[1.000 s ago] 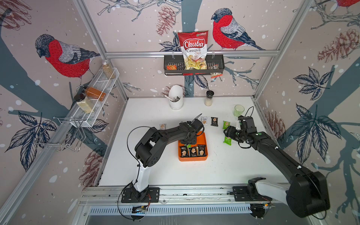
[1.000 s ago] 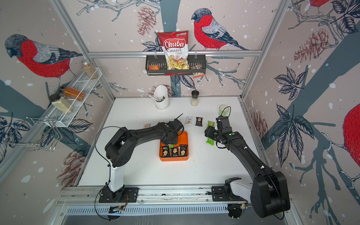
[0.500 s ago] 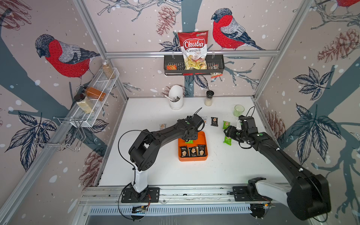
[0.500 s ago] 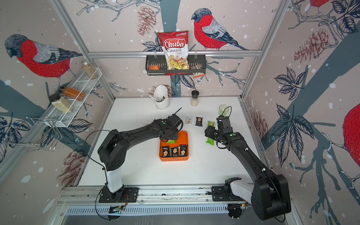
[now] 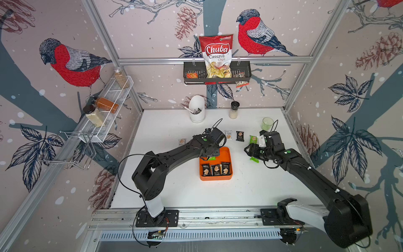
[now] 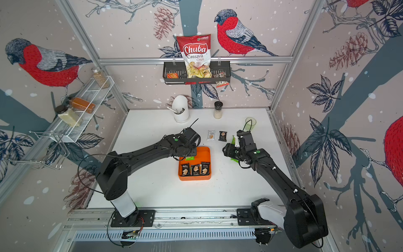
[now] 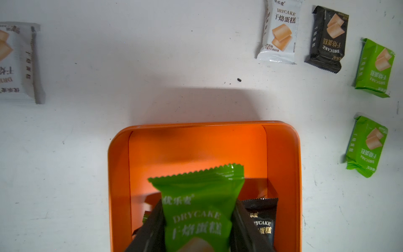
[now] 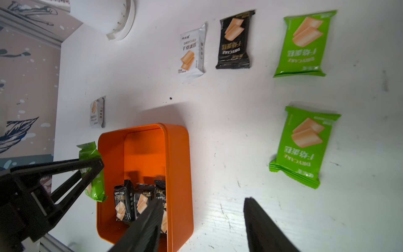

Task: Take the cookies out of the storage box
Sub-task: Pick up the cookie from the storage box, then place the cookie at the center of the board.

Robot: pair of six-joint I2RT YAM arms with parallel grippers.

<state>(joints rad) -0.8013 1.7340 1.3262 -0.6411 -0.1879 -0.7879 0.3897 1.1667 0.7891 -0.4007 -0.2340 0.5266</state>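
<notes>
Left gripper (image 7: 199, 209) is now clamped on a green cookie packet (image 7: 197, 192), lifted clear of the storage box (image 7: 118, 174) just beneath it. Three black cookies (image 5: 216, 169) are left inside. Right gripper (image 8: 204, 200) stands apart and empty, with the box beside it.

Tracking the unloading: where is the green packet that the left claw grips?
In the left wrist view the green packet hangs pinched in the left claw over the tray's middle, just behind its three black packets.
</notes>
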